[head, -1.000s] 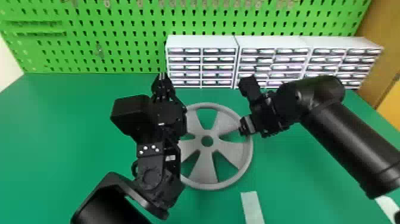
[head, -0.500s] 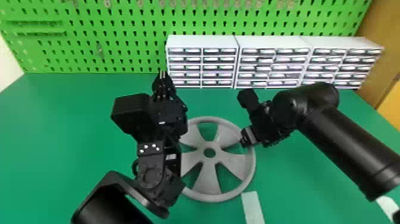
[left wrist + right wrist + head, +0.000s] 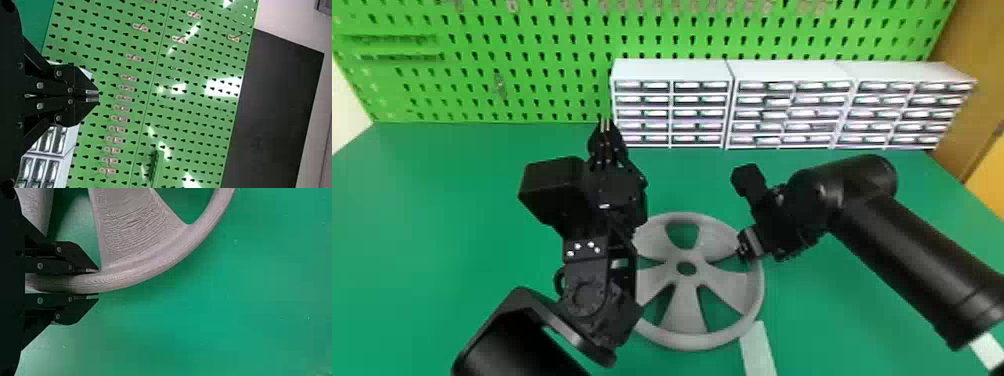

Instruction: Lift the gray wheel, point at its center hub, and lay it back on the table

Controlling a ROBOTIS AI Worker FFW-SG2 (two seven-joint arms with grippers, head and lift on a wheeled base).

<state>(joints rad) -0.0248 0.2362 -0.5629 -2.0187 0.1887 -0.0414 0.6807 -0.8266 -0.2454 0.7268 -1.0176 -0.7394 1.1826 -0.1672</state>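
Right gripper (image 3: pixel 98 283): two flat fingers closed down to the thickness of the rim (image 3: pixel 156 268), one on each side, and I judge the pinch firm. Left gripper (image 3: pixel 98 96): fingers together, nothing between them, pointing out toward the pegboard (image 3: pixel 184 117).

Gray wheel (image 3: pixel 682 312) sits in front of me, spokes and center hub (image 3: pixel 687 256) facing up, its left part behind the left arm (image 3: pixel 587 295) in the head view. White strip (image 3: pixel 758 347) beside its near edge. From here I cannot tell whether the whole underside is clear of the green table (image 3: pixel 457 240) or part of it touches.

My read: the step in hand is handling the wheel by one edge, close to the tabletop. A one-sided hold lets the far side sag, so I want small wrist corrections and slow height changes, with no twist at the pads. If lowering, let the free side touch first, then ease the held side down, and part the fingers only once the weight is off. Risks: scraping the tips, or knocking the wheel into the left arm.
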